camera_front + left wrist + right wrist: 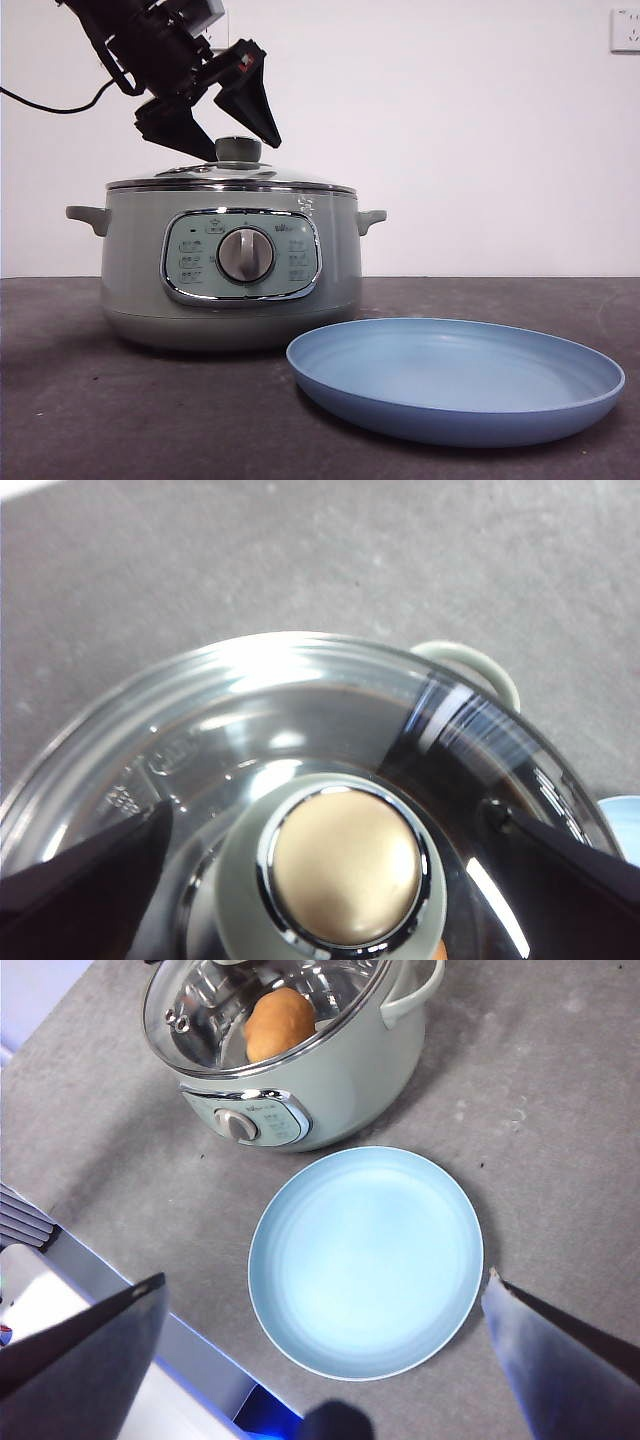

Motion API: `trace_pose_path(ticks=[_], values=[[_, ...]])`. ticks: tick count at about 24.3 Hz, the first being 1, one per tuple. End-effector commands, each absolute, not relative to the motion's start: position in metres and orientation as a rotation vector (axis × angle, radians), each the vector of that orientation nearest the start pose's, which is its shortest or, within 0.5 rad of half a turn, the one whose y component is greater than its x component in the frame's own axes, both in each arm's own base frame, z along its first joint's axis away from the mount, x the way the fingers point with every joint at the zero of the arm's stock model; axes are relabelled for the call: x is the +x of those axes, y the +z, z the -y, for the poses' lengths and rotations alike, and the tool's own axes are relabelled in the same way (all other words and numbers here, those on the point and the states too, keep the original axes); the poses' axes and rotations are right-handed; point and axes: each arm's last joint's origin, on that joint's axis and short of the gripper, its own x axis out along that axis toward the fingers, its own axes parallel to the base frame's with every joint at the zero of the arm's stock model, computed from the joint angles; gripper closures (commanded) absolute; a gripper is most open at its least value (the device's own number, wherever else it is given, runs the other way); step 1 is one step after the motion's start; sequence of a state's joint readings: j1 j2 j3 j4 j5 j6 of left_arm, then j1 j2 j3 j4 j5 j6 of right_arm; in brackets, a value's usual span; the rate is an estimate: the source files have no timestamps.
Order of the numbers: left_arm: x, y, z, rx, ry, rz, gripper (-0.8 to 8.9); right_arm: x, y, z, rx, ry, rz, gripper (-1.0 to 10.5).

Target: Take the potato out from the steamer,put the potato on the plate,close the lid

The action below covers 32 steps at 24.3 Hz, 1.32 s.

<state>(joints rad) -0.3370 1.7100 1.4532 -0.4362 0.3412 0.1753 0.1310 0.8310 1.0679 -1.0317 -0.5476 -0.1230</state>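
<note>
The sage-green steamer [135, 270] stands on the dark table with its glass lid [300, 182] on. My left gripper [240, 135] hangs just above the lid's green knob [238, 150], jaws open. In the left wrist view the left gripper [325, 815] has one jaw on each side of the knob [345, 865], not touching it. In the right wrist view the potato [280, 1022] shows through the lid [200, 1010], inside the steamer [340, 1090]. The light blue plate [450, 415] lies empty in front of the steamer, to its right. My right gripper [322, 1282] is open and empty, high above the plate [365, 1260].
A white wall with an outlet [625, 30] stands behind the table. A black cable [50, 105] trails from the left arm. The table's near edge [150, 1310] and white equipment beyond it show in the right wrist view. A steamer handle [470, 665] shows past the lid.
</note>
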Motion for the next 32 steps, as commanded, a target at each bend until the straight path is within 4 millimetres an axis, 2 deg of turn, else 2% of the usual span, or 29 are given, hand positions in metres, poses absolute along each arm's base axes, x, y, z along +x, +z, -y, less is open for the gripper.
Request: trace_pose_path(ticks=[1,3,6,9,14,20,23,28,32], values=[[0.357,0.297,0.138,0.174,-0.720,-0.663,1.27,0.128,0.350,-0.032,0.054,0.690,-0.742,2.6],[0.355,0.296,0.141,0.183,-0.713,-0.679,1.37,0.128,0.350,-0.032,0.054,0.689,-0.741,2.6],[0.353,0.294,0.142,0.191,-0.709,-0.700,3.89,0.128,0.350,-0.032,0.053,0.689,-0.736,2.6],[0.354,0.295,0.143,0.188,-0.709,-0.687,4.93,0.129,0.350,-0.032,0.052,0.688,-0.734,2.6],[0.354,0.295,0.143,0.187,-0.708,-0.687,8.07,0.129,0.350,-0.032,0.051,0.687,-0.734,2.6],[0.354,0.298,0.143,0.185,-0.706,-0.678,8.22,0.129,0.350,-0.032,0.052,0.687,-0.735,2.6],[0.348,0.311,0.140,0.182,-0.704,-0.639,8.22,0.130,0.350,-0.032,0.051,0.687,-0.734,2.6],[0.322,0.353,0.125,0.179,-0.687,-0.527,8.22,0.143,0.349,-0.035,0.094,0.674,-0.732,2.6],[0.278,0.394,0.101,0.184,-0.614,-0.468,8.23,0.168,0.348,-0.048,0.132,0.712,-0.705,2.6]])
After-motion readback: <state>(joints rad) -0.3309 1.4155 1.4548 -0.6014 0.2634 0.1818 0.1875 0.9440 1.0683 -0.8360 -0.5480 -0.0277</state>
